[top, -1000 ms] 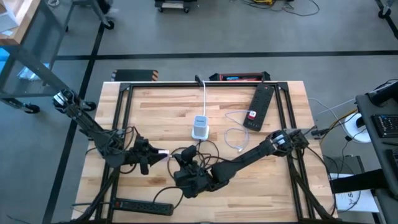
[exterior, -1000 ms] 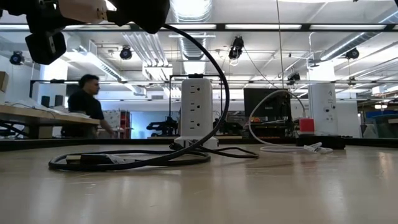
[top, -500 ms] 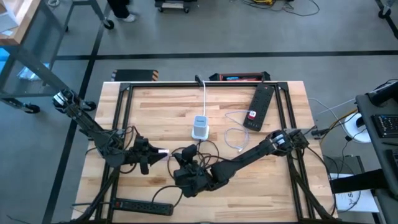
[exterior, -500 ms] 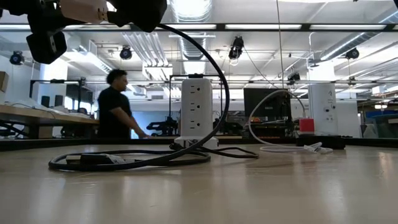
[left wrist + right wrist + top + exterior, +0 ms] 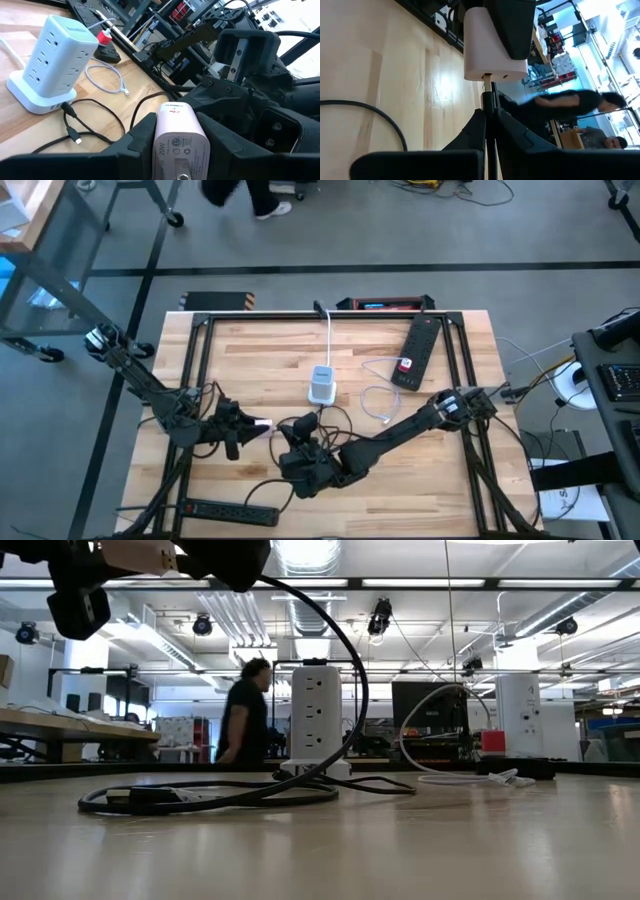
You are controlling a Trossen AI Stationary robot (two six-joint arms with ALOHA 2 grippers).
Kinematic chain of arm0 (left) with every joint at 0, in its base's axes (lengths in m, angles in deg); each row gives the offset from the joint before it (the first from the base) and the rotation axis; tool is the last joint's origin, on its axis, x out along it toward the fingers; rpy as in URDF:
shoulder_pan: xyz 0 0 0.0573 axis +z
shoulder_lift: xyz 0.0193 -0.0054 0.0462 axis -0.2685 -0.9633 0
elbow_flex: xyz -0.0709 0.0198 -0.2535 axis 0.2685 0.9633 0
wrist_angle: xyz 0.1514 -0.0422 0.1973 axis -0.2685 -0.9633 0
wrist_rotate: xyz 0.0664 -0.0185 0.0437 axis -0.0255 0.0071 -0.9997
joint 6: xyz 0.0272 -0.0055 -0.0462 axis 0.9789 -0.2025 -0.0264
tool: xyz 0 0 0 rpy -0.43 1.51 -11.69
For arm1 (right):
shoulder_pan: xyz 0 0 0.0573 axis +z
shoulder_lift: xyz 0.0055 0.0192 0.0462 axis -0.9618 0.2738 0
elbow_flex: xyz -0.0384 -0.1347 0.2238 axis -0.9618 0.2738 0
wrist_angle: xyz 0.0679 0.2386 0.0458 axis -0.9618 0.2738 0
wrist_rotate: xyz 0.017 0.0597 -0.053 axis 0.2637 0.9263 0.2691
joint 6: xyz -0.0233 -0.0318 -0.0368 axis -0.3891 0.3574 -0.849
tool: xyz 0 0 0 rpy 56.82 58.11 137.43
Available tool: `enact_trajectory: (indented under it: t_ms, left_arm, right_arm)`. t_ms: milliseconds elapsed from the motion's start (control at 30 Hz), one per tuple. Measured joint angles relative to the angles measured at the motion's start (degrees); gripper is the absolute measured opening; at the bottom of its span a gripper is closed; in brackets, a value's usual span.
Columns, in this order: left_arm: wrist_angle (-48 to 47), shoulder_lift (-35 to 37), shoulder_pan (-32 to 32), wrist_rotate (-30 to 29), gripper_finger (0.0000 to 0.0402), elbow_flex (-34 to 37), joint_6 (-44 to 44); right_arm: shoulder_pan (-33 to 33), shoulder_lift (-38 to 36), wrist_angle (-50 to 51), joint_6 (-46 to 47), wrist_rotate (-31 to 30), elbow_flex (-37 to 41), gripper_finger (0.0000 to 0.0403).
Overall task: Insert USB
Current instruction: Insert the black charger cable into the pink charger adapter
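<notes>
The white outlet tower (image 5: 321, 385) stands near the middle of the wooden table (image 5: 440, 490), and both arms meet just in front of it, toward the table's near edge. The left gripper (image 5: 258, 425) is clamped on a white charger block (image 5: 179, 141), its dark fingers (image 5: 142, 135) pressed against both sides. The right gripper (image 5: 300, 448) faces it from the tower's near side, its fingers (image 5: 475, 131) pinched together on a thin USB plug (image 5: 489, 102) whose tip sits right at the charger's port. A loose white cable (image 5: 377, 402) lies beside the tower, a black power strip (image 5: 418, 352) beyond that. Behind the tower, off the table, a person in dark clothes (image 5: 243, 720) is walking past.
</notes>
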Motion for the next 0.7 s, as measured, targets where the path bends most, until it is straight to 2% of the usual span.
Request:
enact_trajectory:
  t_ms: [167,367,567,700]
  left_arm:
    - [2.0,0.8,0.0,1.4,0.0111,0.0,2.7]
    - [3.4,2.2,-0.1,2.2,0.0102,0.0,5.9]
    - [3.4,3.2,-0.1,2.0,0.0110,0.0,6.9]
    - [3.5,3.9,-0.1,1.5,0.0103,0.0,7.6]
  right_arm:
    - [0.3,-0.2,-0.5,0.6,-0.7,-0.1,0.0007]
    - [0.3,-0.5,-3.3,-0.7,-2.8,-0.3,0.0007]
    - [0.8,-0.7,-3.3,-1.0,-1.9,-0.3,0.0007]
    - [1.3,-0.7,-3.2,-0.6,0.0,-0.3,0.0007]
